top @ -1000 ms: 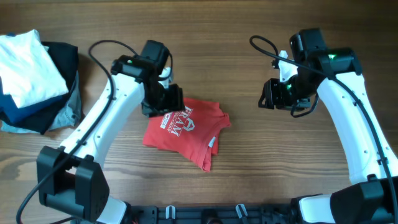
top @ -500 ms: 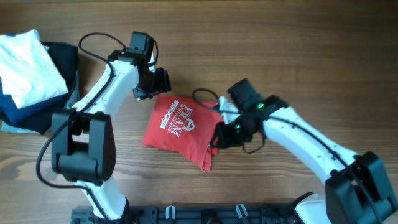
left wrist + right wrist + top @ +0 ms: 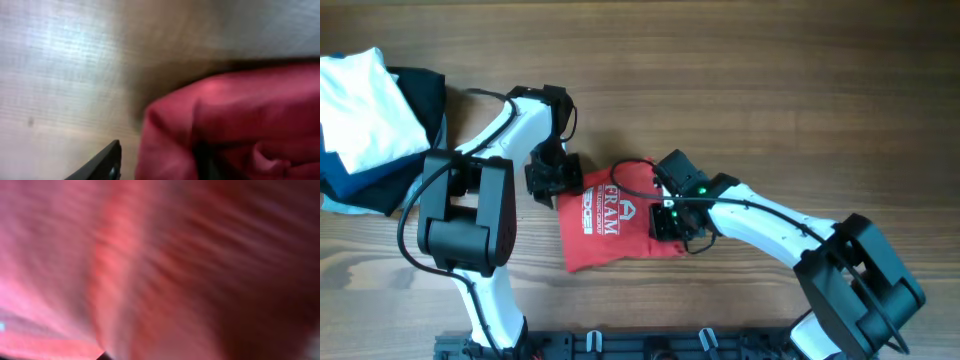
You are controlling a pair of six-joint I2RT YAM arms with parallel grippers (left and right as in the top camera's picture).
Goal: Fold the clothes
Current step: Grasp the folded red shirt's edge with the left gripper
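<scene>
A red soft cotton T-shirt (image 3: 605, 238) lies folded into a rough four-sided packet near the middle of a brown wooden table (image 3: 770, 90) with long, streaky grain. White printed lettering (image 3: 604, 206) faces up on the shirt's left half. The lower edge runs fairly straight, while the upper right part is bunched and rumpled.

The left gripper (image 3: 552, 184), black at the end of a white arm, sits at the shirt's upper left edge, touching the cloth or just beside it. In the left wrist view, a rounded, puffy fold of the red shirt (image 3: 240, 115) fills the right side, with matte pale wood (image 3: 60, 65) to the left. One dark finger (image 3: 106, 162) pokes in at the bottom over the wood, just beside the fold. These jaws are partly open.

The right gripper (image 3: 667, 220) rests on the shirt's right half, with its arm stretching away to the lower right. The right wrist view is nothing but blurred red fabric (image 3: 150, 270) in soft streaks. The state of those jaws cannot be told.

At the table's far left corner sits a pile of folded garments, a white one (image 3: 360, 105) on top of black (image 3: 418, 88) and blue (image 3: 345, 180) ones, well apart from the shirt. Bare wood shows widely above and to the right of the shirt, and in a narrower band between it and the pile.
</scene>
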